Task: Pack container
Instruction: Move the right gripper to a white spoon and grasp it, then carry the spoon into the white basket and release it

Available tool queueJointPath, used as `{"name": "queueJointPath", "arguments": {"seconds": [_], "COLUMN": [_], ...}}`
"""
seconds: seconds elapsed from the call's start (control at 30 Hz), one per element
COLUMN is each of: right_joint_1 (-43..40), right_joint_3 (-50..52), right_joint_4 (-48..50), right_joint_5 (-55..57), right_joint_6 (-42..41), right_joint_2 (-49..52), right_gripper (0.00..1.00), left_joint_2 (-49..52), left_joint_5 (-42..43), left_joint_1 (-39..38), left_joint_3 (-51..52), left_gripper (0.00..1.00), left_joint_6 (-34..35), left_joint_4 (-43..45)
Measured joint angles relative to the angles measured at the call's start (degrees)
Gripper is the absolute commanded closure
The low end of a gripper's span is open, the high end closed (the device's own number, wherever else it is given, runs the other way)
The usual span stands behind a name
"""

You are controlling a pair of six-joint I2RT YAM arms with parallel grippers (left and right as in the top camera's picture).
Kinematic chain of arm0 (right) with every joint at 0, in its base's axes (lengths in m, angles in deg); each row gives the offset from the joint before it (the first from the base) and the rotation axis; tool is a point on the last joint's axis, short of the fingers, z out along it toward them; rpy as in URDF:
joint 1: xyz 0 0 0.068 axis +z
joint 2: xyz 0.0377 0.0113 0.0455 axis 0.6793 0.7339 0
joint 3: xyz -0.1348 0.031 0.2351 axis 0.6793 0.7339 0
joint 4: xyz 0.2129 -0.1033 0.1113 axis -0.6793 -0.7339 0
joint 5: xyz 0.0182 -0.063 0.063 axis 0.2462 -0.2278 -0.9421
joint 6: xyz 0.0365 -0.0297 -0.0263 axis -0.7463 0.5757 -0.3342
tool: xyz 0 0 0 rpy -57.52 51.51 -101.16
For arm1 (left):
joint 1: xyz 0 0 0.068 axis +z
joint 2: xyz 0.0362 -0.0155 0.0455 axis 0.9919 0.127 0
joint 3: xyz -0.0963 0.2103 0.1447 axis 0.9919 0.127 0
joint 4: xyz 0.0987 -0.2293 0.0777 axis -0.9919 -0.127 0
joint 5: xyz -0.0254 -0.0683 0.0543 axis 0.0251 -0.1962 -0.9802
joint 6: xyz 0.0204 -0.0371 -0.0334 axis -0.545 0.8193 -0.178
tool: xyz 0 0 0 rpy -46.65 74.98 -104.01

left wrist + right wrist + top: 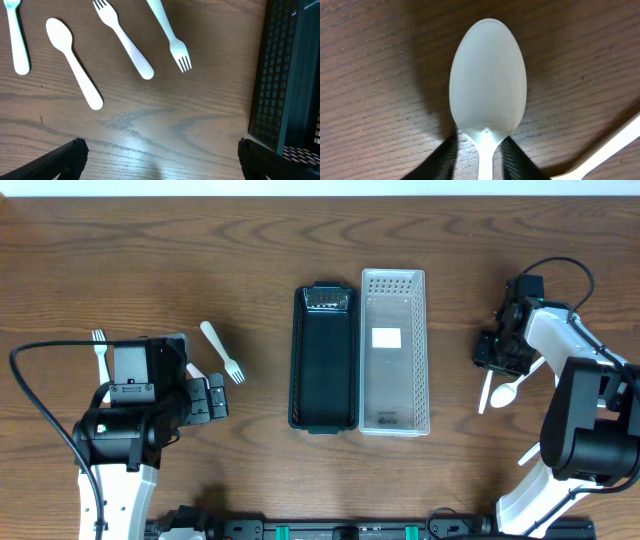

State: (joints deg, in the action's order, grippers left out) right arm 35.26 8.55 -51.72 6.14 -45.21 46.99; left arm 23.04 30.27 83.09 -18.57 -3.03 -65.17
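Observation:
A black container [323, 360] and a clear perforated container [394, 350] lie side by side mid-table. In the right wrist view my right gripper [479, 155] is closing on the neck of a white spoon [488, 80], low over the wood. It sits at the right in the overhead view [497, 355]. My left gripper [160, 155] is open and empty over bare wood, left of the black container [280, 75]. Ahead of it lie a white spoon [75, 65] and three white forks [125, 40], [170, 30], [17, 45].
Another white spoon [508, 392] and a thin white utensil [485, 395] lie just below the right gripper. A white fork [222, 352] and a second fork [101, 352] lie beside the left arm. The clear container holds a white label.

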Motion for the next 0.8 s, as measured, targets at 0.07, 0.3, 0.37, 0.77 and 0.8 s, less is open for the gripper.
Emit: {"name": "queueJointPath", "arguments": {"seconds": [0.07, 0.3, 0.37, 0.77, 0.8], "right_joint_1": [0.0, 0.0, 0.0, 0.1, 0.2], "right_joint_3": [0.0, 0.2, 0.2, -0.2, -0.3], "right_joint_4": [0.0, -0.1, -0.1, -1.1, -2.0], "right_joint_5": [0.0, 0.4, 0.5, 0.6, 0.6], "right_joint_6": [0.0, -0.1, 0.0, -0.1, -0.1], "right_joint_2": [-0.1, -0.1, -0.2, -0.2, -0.2], "right_gripper": [0.78, 0.92, 0.99, 0.99, 0.99], "left_joint_2": [0.0, 0.0, 0.0, 0.0, 0.0], "left_joint_5": [0.0, 0.0, 0.0, 0.0, 0.0], "left_joint_1": [0.0, 0.0, 0.0, 0.0, 0.0], "left_joint_3": [0.0, 0.0, 0.0, 0.0, 0.0], "left_gripper": [0.02, 0.02, 0.02, 0.02, 0.02], "left_joint_6": [0.0, 0.0, 0.0, 0.0, 0.0], "left_joint_4": [0.0, 0.0, 0.0, 0.0, 0.0]}}
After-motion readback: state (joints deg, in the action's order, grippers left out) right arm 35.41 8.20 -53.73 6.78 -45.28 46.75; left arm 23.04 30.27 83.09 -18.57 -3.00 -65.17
